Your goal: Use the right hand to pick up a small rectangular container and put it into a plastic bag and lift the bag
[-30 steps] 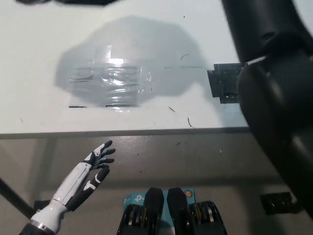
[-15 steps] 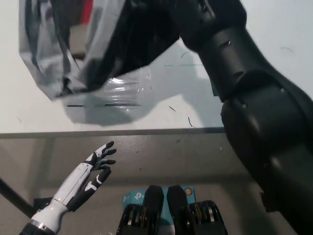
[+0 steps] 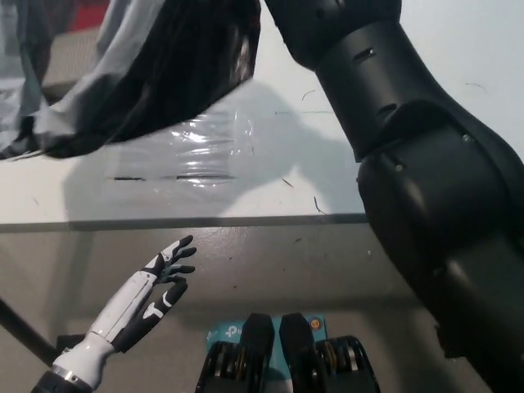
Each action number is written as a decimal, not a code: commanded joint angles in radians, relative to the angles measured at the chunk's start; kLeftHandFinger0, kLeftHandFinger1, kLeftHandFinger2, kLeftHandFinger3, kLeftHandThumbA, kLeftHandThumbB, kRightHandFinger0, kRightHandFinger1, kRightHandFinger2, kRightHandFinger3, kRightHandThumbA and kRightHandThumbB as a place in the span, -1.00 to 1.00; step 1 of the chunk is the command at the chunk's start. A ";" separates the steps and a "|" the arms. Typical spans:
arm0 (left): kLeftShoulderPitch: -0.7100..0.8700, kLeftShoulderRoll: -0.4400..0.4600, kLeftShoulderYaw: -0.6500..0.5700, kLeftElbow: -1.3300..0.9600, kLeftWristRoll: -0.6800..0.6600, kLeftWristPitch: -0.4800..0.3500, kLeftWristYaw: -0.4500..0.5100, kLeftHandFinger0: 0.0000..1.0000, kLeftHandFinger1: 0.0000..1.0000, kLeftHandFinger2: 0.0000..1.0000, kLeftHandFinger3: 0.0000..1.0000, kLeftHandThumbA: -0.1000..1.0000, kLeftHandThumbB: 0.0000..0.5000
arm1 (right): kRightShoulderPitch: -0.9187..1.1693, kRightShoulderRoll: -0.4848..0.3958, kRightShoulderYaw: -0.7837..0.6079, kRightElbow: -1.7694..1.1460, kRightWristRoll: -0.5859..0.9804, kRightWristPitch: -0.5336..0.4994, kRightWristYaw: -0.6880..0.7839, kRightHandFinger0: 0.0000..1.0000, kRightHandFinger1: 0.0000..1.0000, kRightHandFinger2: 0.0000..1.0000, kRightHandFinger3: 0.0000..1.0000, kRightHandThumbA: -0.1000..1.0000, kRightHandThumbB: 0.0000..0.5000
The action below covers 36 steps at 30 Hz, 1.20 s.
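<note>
At about eleven o'clock in the head view, the plastic bag (image 3: 147, 74) hangs above the table (image 3: 426, 49), grey and half transparent, with dark folds in it. Something red shows at the top edge, toward eleven o'clock, but I cannot tell if it is inside the bag or behind it. The small rectangular container is not visible anywhere; I judge it is probably inside the bag, but the folds hide it.

At one o'clock the black right arm (image 3: 393, 164) rises from the lower right and passes out at the top of the picture. The right hand itself is not in view, so I cannot tell how it holds the bag.

On the table at about ten o'clock from the centre lies a clear, crinkled plastic sheet (image 3: 209, 147), under the bag.

At seven o'clock, below the table edge, the white left hand (image 3: 155, 286) rests with its fingers spread, holding nothing.

The risks, as I judge them: the bag is thin and may slip from the grasp; if it tilts, the container may fall out of its mouth; and the hanging lower corner may drag on the plastic sheet.
</note>
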 commanded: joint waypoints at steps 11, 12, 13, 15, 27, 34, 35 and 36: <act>-0.019 0.015 0.005 -0.037 -0.002 0.005 -0.005 0.58 0.65 0.86 1.00 1.00 -0.57 | 0.004 -0.006 -0.017 0.154 -0.071 -0.134 -0.007 -1.00 -0.61 0.25 0.37 -0.86 -0.48; -0.020 0.014 0.005 -0.038 -0.001 0.005 -0.004 0.58 0.65 0.85 1.00 1.00 -0.57 | 0.006 -0.006 -0.016 0.160 -0.075 -0.141 -0.006 -1.00 -0.62 0.25 0.39 -0.86 -0.50; -0.020 0.015 0.004 -0.038 0.007 0.003 -0.002 0.57 0.64 0.85 1.00 1.00 -0.59 | 0.013 -0.003 -0.018 0.179 -0.080 -0.151 -0.025 -1.00 -0.56 0.34 0.55 -0.86 -0.44; -0.020 0.016 0.002 -0.039 0.009 0.002 -0.003 0.57 0.64 0.86 1.00 1.00 -0.62 | 0.022 -0.003 -0.018 0.197 -0.087 -0.169 -0.031 -1.00 -0.56 0.34 0.56 -0.86 -0.47; -0.038 0.022 0.003 -0.030 0.003 -0.006 -0.010 0.59 0.63 0.85 1.00 1.00 -0.54 | 0.078 -0.074 0.255 0.287 -0.309 -0.143 0.254 1.00 1.00 1.00 1.00 0.53 0.41; -0.043 0.024 0.001 -0.027 0.003 0.000 -0.016 0.60 0.64 0.86 1.00 1.00 -0.55 | 0.080 -0.109 0.290 0.274 -0.323 -0.171 0.230 1.00 1.00 1.00 1.00 0.81 0.46; -0.043 0.023 0.001 -0.027 0.003 0.000 -0.016 0.60 0.64 0.86 1.00 1.00 -0.55 | 0.080 -0.111 0.285 0.274 -0.322 -0.174 0.227 1.00 1.00 1.00 1.00 0.81 0.45; -0.043 0.023 0.001 -0.025 0.002 -0.001 -0.016 0.60 0.64 0.86 1.00 1.00 -0.56 | 0.078 -0.116 0.299 0.272 -0.339 -0.189 0.236 1.00 1.00 1.00 1.00 0.92 0.39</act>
